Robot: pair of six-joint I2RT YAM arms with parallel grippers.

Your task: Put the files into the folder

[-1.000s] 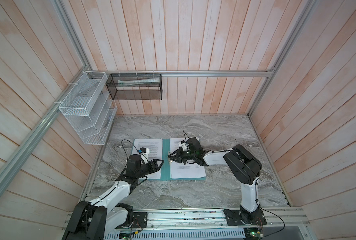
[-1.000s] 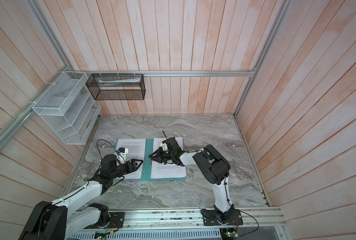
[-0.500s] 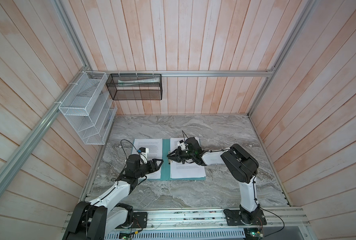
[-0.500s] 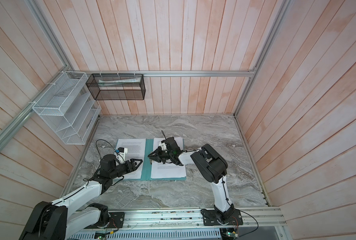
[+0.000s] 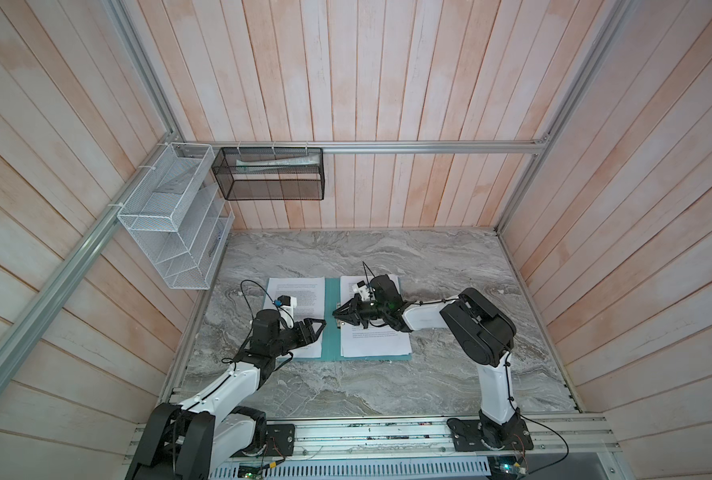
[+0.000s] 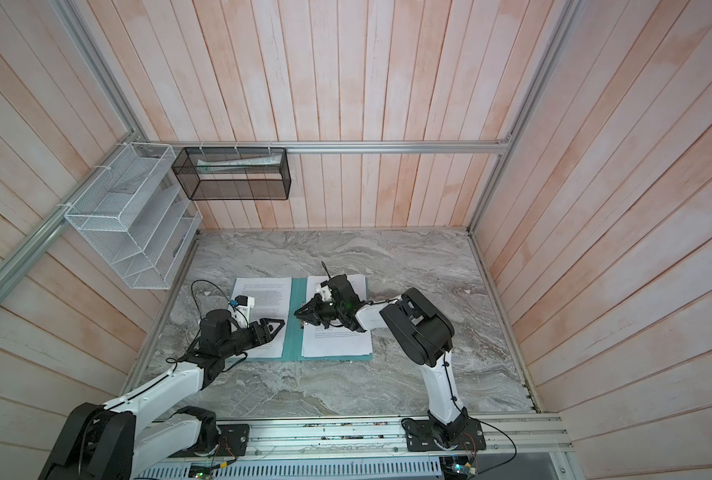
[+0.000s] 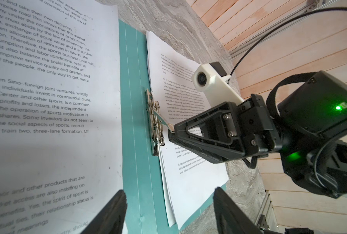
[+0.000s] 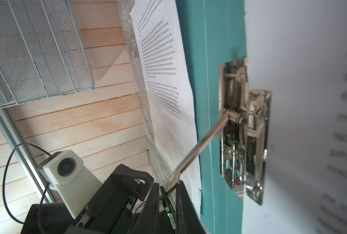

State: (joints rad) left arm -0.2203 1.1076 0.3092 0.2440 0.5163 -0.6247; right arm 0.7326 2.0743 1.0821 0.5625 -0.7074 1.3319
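Right wrist view: right gripper (image 8: 168, 188) is seen clamped on the tip of the clip lever (image 8: 201, 147). The lever is raised at a slant off the metal clip (image 8: 243, 125). The clip is fixed to the folder (image 8: 209, 50) beside the spine, and its plate overlaps the inner edge of the paper on that side.

The folder is laid open and flat on the desk (image 5: 346, 395), nearer the left edge than the right, roughly midway between the far and near edges. The files (image 7: 47, 101) are split across it:
- One printed sheet (image 5: 300, 289) is laid on the left flap.
- A stack of sheets (image 5: 375, 345) is laid on the right flap, slightly fanned at its near end.
- A teal strip of spine is left exposed between them.

Left gripper (image 5: 318, 326) is held with jaws wide apart and nothing between them. It is low over the near inner corner of the left sheet and pointed toward the spine. It isn't touching the paper. The two gripper tips are close across the spine but not touching.

A white wire rack (image 5: 171, 216) and a black mesh basket (image 5: 269, 174) are hung on the walls by the far left corner. Rolled paper is visible through the basket mesh.
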